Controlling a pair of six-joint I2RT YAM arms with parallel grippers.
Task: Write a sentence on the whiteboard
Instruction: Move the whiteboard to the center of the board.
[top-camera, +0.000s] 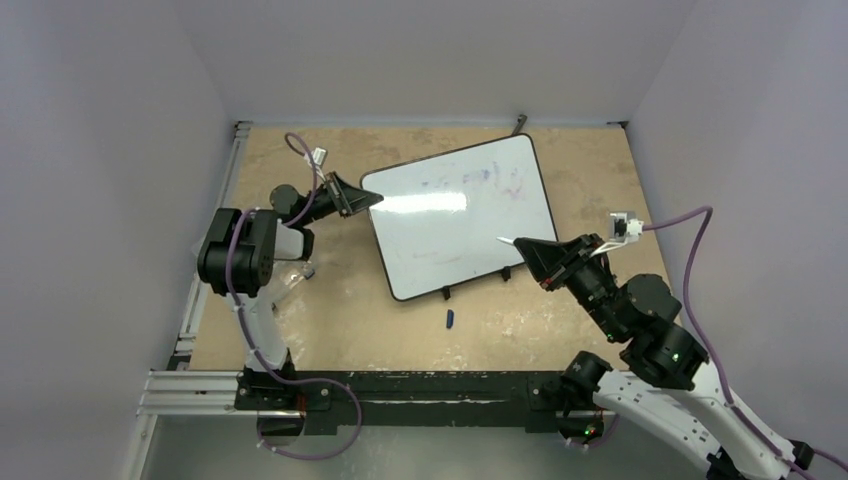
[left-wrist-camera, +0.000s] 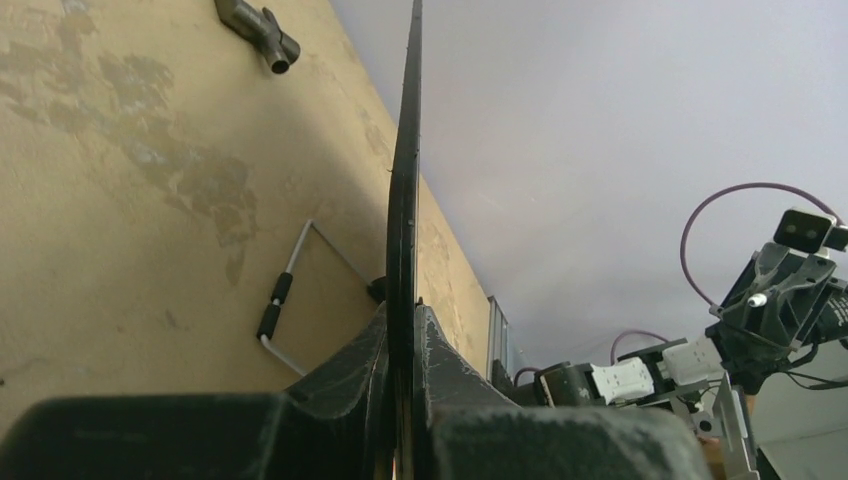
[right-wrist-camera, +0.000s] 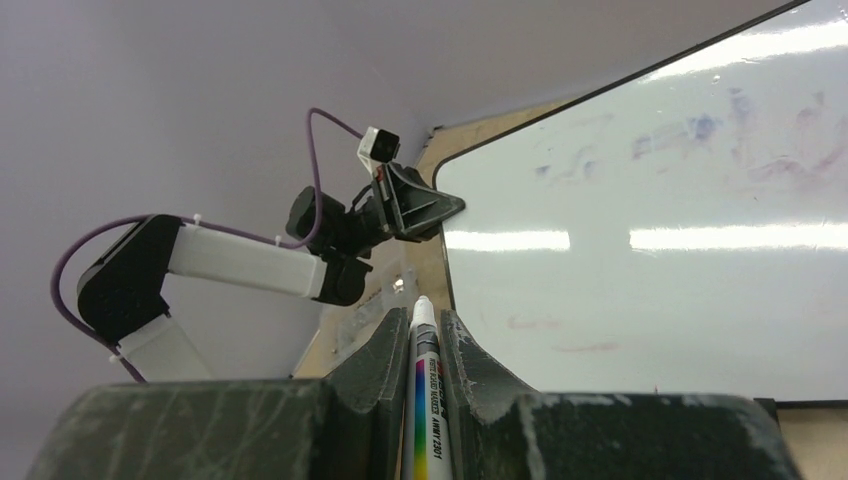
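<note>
Top view: whiteboard is propped up skewed on a stand above the table, mid to far side, with its black feet toward the arms.
- Left gripper is clamped on the board's left edge. The left wrist view shows the frame pinched edge-on between the jaws.
- Right gripper is closed on a marker, whose pale tip points at the board's near right area. Cannot tell whether the tip touches the surface.
- A small blue piece lies on the table just in front of the board, probably the marker's cap.

Step, as I judge it: board steadied and pen brought up, with writing about to start. No sentence is on the board yet.

Next move calls for:
- lowering the tip to light contact
- carrying it up and left to clean white space
- the left grip opening to let go of the board

Writing and labels:
- Board carries only faint purple smudges near the far edge. No word can be read.
- Right wrist view: marker barrel has a rainbow stripe and small print that seems to end in "2301". The rest is too fine to read.
</note>
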